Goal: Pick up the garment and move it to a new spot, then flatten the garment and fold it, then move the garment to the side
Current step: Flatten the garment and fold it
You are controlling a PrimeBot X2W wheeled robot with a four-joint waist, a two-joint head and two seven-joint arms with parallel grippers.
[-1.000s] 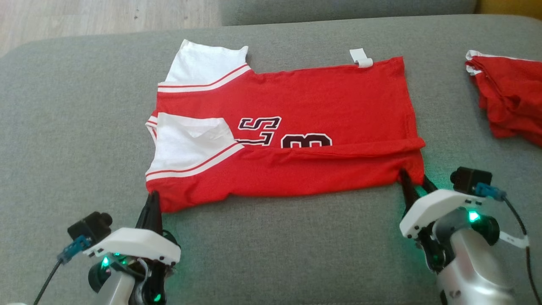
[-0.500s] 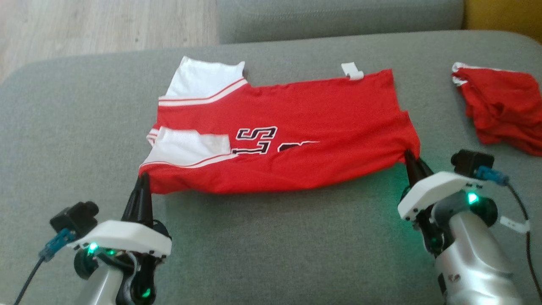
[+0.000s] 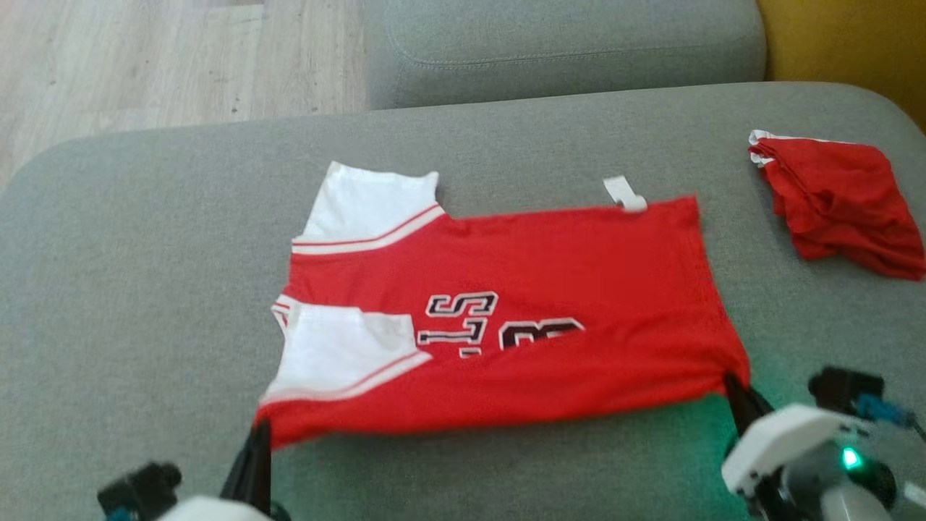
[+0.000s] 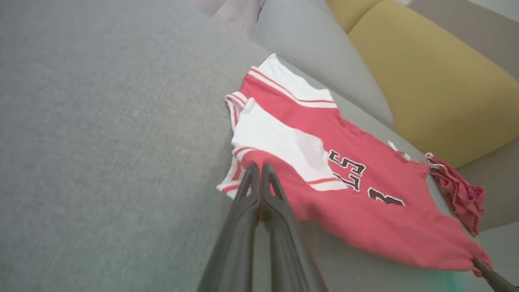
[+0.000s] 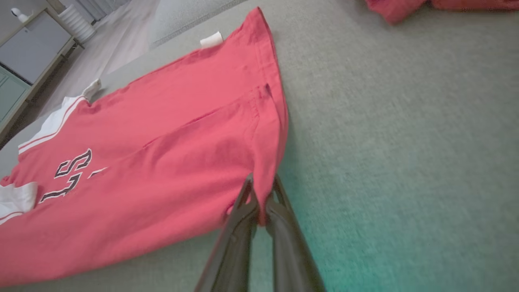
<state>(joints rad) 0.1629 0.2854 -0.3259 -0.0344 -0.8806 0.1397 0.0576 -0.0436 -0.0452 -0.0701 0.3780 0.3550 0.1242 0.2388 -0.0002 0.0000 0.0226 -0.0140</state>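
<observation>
The garment [image 3: 506, 318] is a red jersey with white sleeves and black lettering, spread on the grey cushion [image 3: 145, 289]. My left gripper [image 3: 257, 434] is shut on its near left corner, below the white sleeve. My right gripper [image 3: 732, 383] is shut on its near right hem corner. The near edge hangs between them, lifted a little off the cushion. In the left wrist view the left gripper [image 4: 259, 170] pinches the garment [image 4: 344, 194]. In the right wrist view the right gripper [image 5: 261, 182] grips a fold of the garment [image 5: 162, 162].
A second, crumpled red cloth [image 3: 839, 202] lies at the cushion's far right. A grey back cushion [image 3: 564, 51] and a yellow one [image 3: 854, 43] stand behind. Wooden floor [image 3: 145, 58] shows past the far left edge.
My right gripper has shut on the near right corner. Both grippers have raised the garment's near edge. The head camera has tilted, so the whole picture sits lower.
</observation>
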